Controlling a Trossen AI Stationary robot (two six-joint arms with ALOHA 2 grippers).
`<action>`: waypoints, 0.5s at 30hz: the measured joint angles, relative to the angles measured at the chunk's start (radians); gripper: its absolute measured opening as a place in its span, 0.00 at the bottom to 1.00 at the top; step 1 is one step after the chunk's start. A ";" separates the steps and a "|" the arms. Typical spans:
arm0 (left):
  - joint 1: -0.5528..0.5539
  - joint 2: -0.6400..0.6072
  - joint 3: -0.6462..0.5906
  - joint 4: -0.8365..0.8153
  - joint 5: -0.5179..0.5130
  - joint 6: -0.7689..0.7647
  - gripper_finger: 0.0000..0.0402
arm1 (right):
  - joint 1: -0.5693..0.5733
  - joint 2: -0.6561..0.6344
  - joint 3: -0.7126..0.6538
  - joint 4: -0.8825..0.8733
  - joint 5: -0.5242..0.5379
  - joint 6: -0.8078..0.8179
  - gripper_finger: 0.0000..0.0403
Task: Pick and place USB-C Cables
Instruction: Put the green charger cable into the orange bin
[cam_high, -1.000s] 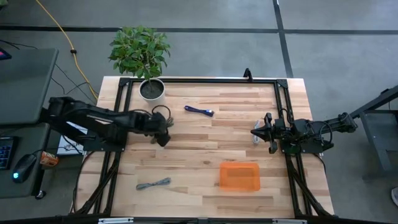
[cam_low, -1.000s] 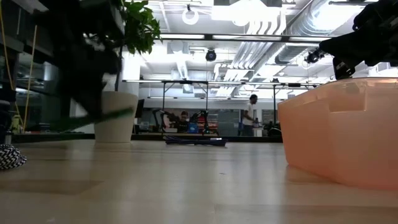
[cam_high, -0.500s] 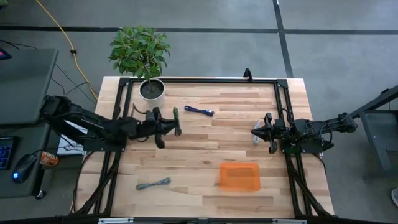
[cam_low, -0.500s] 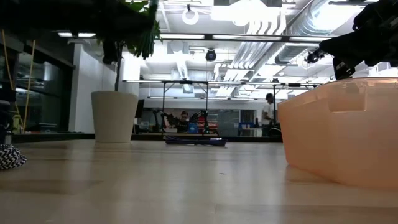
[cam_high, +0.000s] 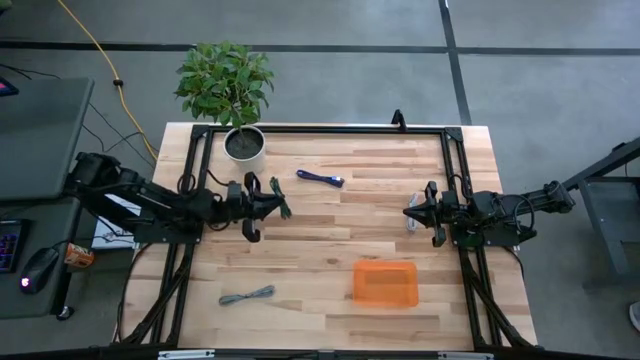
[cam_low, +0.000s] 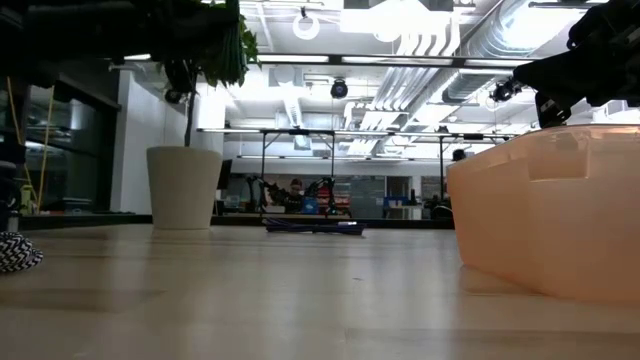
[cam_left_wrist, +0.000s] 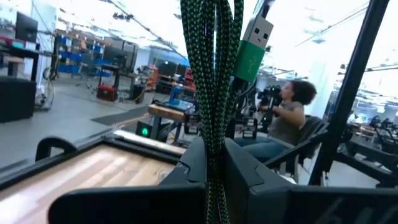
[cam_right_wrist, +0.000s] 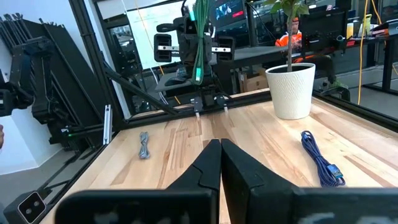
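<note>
The green USB-C cable (cam_left_wrist: 213, 68) is a braided bundle with a green plug (cam_left_wrist: 252, 53). My left gripper (cam_high: 270, 197) is shut on it above the table's left half, near the plant pot. The dark blue cable (cam_high: 320, 178) lies flat toward the far edge. The grey cable (cam_high: 247, 296) lies flat near the near edge, at the left. The orange tray (cam_high: 385, 283) stands on the near right part. My right gripper (cam_high: 410, 212) is shut and holds nothing, well above the right side. My left gripper pinches the green cable bundle (cam_left_wrist: 214, 146) between its two fingers (cam_left_wrist: 198, 165), several strands together. The fingers lie level, pointing toward the table's right, across the bundle. The cable is lifted clear and runs upright, its plug end (cam_right_wrist: 199, 74) above the gripper (cam_right_wrist: 198, 53).
A white pot with a leafy plant (cam_high: 244, 143) stands at the far left corner. A black frame (cam_high: 320, 129) runs along the table's edges. Bare wood lies between the blue cable and the tray. People sit in the room beyond the table.
My left gripper has risen from the tabletop with the green cable, moved a little toward the right, and turned its wrist. The cable, low by the table a second ago, now stands lifted clear. The right arm has kept still.
</note>
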 joint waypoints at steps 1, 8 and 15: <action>0.000 0.000 0.004 -0.001 0.000 0.007 0.00 | 0.000 0.000 0.000 0.000 0.000 0.000 0.00; 0.001 0.000 0.006 -0.027 0.010 0.020 0.00 | 0.000 0.000 0.000 0.000 0.000 0.000 0.00; 0.017 0.000 0.007 -0.053 0.003 0.020 0.00 | 0.000 0.000 0.000 0.000 0.000 0.000 0.00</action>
